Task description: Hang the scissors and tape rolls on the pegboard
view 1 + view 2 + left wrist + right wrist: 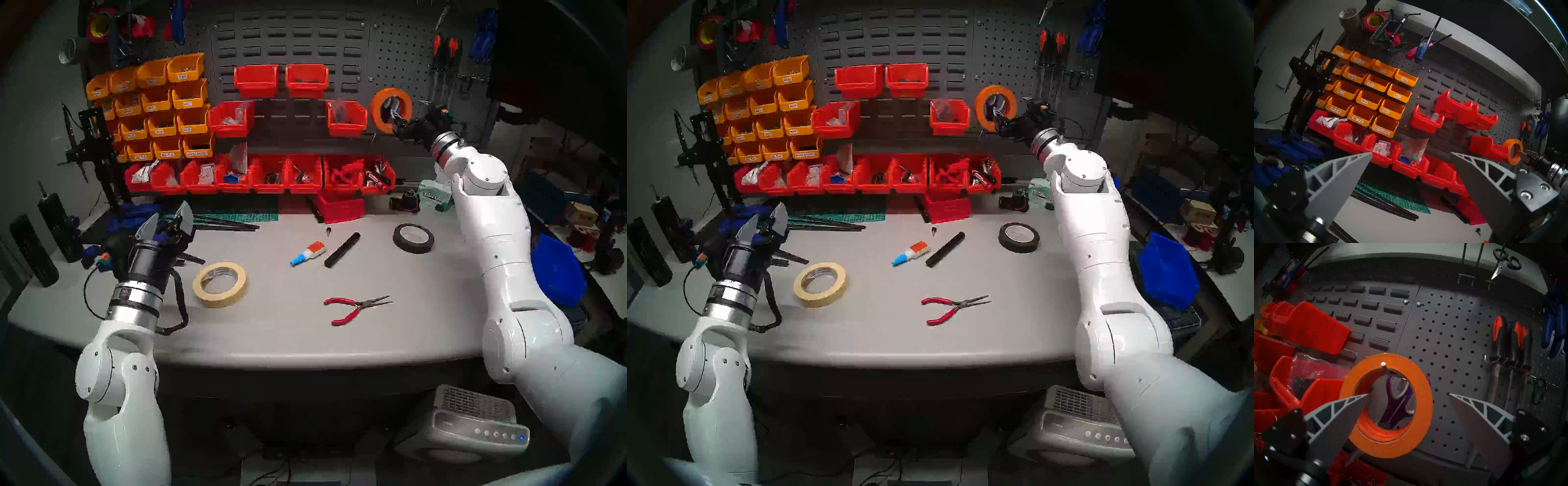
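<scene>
Pegboard (1449, 344) filled the right wrist view. Orange tape roll (1390, 445) hung on a hook at 6 o'clock, purple-handled scissors (1398, 405) behind it on the same hook. Cream tape roll (220, 284) lay on the table (373, 322), 9 o'clock of the pliers (353, 305). Right gripper (1407, 394) gaped empty before the orange roll; left gripper (1411, 152) also spread, empty.

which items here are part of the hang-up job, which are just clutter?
Job:
- orange tape roll, on a pegboard hook
- purple-handled scissors, hanging behind it
- cream tape roll, flat on the table
- black tape roll, flat on the table

Clutter:
- red-handled pliers
- glue tube
- black bar
- red bins
- yellow bins
</scene>
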`<move>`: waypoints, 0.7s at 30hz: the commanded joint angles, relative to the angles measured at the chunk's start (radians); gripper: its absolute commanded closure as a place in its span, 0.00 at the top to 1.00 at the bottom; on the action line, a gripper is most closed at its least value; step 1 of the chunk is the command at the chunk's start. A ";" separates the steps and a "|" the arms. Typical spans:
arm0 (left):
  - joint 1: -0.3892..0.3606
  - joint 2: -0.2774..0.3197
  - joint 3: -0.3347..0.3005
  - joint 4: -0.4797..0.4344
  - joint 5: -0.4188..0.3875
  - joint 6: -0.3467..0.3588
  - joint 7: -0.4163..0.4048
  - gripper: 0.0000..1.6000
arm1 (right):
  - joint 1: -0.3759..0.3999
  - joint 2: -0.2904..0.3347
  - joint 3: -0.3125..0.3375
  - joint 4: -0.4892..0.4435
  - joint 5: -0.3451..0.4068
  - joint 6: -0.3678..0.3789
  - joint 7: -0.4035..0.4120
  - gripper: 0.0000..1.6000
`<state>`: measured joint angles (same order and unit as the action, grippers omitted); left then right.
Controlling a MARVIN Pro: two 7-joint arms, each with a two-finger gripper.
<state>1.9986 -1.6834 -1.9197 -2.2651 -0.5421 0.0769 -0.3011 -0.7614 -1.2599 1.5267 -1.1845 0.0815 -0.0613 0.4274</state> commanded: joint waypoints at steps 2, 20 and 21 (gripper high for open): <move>-0.013 0.003 0.013 -0.035 0.002 -0.004 -0.005 1.00 | -0.051 0.015 0.027 -0.107 0.037 -0.025 0.032 1.00; -0.015 0.018 0.055 -0.033 0.013 0.002 -0.009 1.00 | -0.244 0.000 0.048 -0.308 0.129 -0.050 0.142 1.00; -0.015 0.018 0.056 -0.032 0.013 0.002 -0.008 1.00 | -0.255 -0.002 0.048 -0.321 0.135 -0.047 0.146 1.00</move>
<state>1.9979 -1.6706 -1.8699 -2.2642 -0.5303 0.0833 -0.3029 -0.9704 -1.2528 1.5645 -1.4106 0.1819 -0.0962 0.5548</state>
